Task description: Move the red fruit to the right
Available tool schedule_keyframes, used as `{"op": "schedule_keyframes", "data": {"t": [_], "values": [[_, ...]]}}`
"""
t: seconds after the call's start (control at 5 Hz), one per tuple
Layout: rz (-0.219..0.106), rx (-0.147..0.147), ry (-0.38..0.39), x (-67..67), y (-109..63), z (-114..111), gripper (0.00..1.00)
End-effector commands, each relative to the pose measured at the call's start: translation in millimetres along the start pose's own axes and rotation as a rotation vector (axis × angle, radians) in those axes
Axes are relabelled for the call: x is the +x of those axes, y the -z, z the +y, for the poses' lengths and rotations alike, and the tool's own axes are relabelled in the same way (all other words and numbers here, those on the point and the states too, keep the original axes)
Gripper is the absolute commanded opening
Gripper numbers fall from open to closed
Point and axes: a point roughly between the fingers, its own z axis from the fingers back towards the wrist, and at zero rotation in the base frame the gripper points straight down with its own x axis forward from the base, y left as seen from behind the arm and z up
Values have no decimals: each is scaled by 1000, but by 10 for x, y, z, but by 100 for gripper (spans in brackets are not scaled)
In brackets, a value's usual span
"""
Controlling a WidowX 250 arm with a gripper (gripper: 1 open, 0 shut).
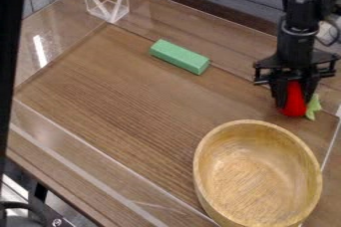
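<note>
On wood-grain table [107,102], walled by clear panels: green block [178,57], wooden bowl [258,176]. At right edge, gripper [293,100] clamped shut on red fruit [294,101].

From my remote station I see a dark wood-grain table [120,102] ringed by a low clear plastic wall [80,166]. A flat green block [178,57] lies toward the far side, well apart from a round wooden bowl [258,179] sitting at the near right corner. A clear plastic bracket [106,4] stands at the far left corner.
</note>
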Motion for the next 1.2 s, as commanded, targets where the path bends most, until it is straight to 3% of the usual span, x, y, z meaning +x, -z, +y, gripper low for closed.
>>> {"op": "schedule_keyframes", "data": {"t": [0.0, 0.2, 0.6, 1.0], "values": [[-40, -34, -80, 34, -140, -34, 100], [-49, -45, -155, 25, -176, -54, 100], [-16, -74, -29, 7, -439, -145, 100], [-19, -100, 12, 69, -621, 116, 100]]}}
